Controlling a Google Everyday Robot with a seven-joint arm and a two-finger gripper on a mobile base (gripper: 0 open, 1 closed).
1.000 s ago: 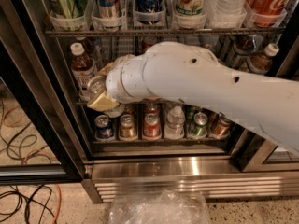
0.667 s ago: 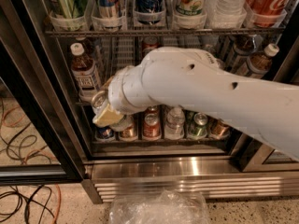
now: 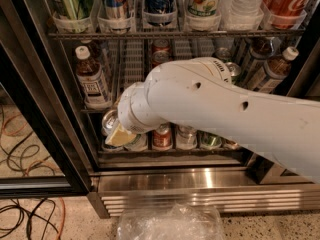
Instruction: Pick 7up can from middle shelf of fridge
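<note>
Camera view: a robot's white arm [image 3: 215,109] reaches from the right into an open drinks fridge [image 3: 200,180], its wrist turned toward the left side of the cabinet. The gripper [image 3: 120,135] sits at the arm's tip, low on the left. It is about level with the front edge of the middle shelf [image 3: 131,64] and just above the row of short cans [image 3: 186,136] on the rack below. The arm covers most of it, but it is clamped on a silver-topped can.

What is probably the 7up can [image 3: 109,121] shows only its silver top, held at the gripper's upper left. Its lettering is hidden, so the name rests on its pale metal and its place. A brown tea bottle [image 3: 91,79] stands just above and to the left of it on the middle shelf. Red cans [image 3: 161,51] sit further back in a centre lane, and more bottles [image 3: 272,71] stand at the right. Crumpled clear plastic [image 3: 170,224] lies on the floor in front of the fridge, with cables [image 3: 20,216] to the left.

A full soda can is likely fairly heavy for its size, stiff but thin-walled, and slick if cold and damp. The surest hold would be across the middle of its body, firm without denting, with the can kept upright and clear of the tea bottle.
</note>
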